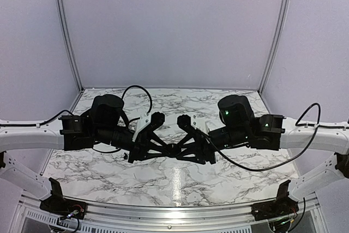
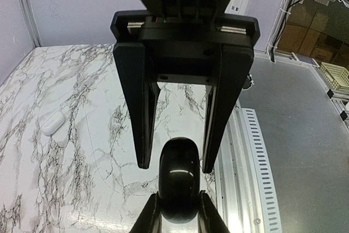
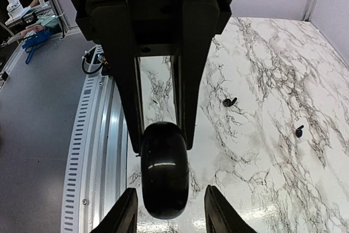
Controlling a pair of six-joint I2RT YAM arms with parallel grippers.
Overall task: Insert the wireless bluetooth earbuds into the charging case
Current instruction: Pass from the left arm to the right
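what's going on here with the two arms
Both arms meet above the middle of the marble table with a black charging case held in the air between them. The left gripper is clamped on one end of it. The right gripper has its fingers on either side of the other end and is still closing. Two black earbuds lie loose on the table, and a white case sits off to the side.

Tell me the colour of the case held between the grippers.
Glossy black charging case; the right wrist view shows it best.
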